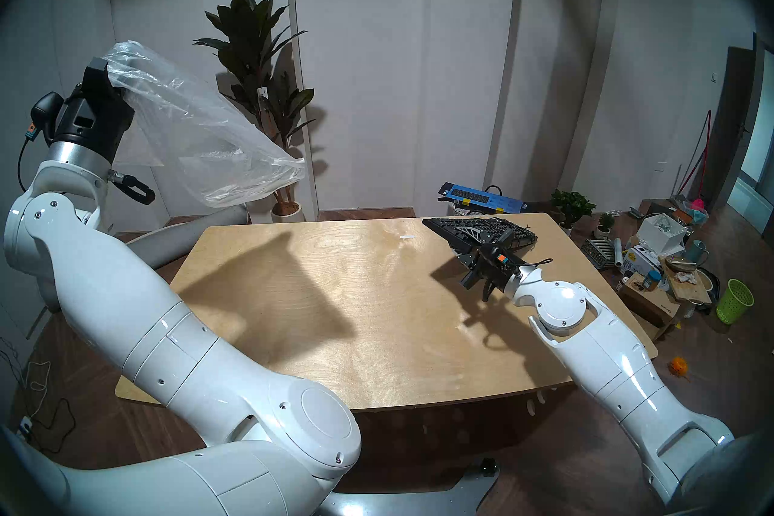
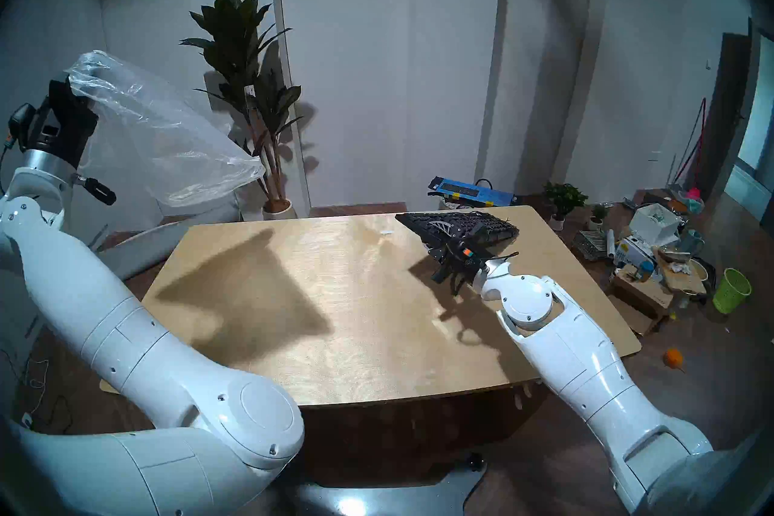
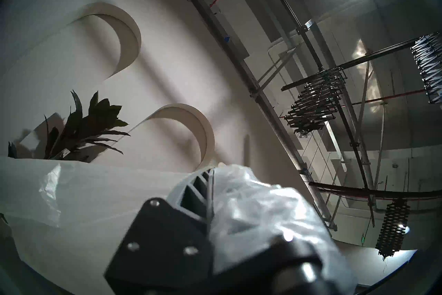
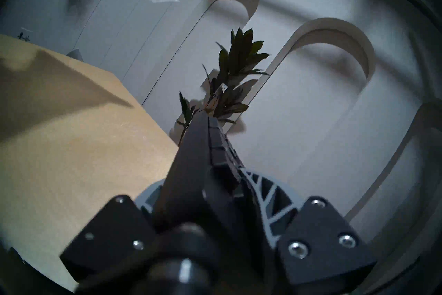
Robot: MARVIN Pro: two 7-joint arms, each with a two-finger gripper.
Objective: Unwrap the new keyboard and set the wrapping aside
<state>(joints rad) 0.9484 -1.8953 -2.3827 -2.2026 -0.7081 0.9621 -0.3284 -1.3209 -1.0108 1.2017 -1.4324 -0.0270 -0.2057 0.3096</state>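
Right gripper (image 1: 471,251) is clamped on the keyboard (image 1: 481,232), held tilted above the table (image 1: 335,293) at its far right corner. Left gripper (image 1: 102,77) is closed on the wrapping (image 1: 201,142), raised high, well clear of the table's left side.

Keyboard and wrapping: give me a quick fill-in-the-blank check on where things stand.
1. The left tool holds the ____ up in the air.
2. The right tool grips the keyboard, which is ____ in colour.
3. The keyboard is completely ____ of the bag.
4. Behind the table lies a long ____ box.

Missing words: wrapping; black; out; blue
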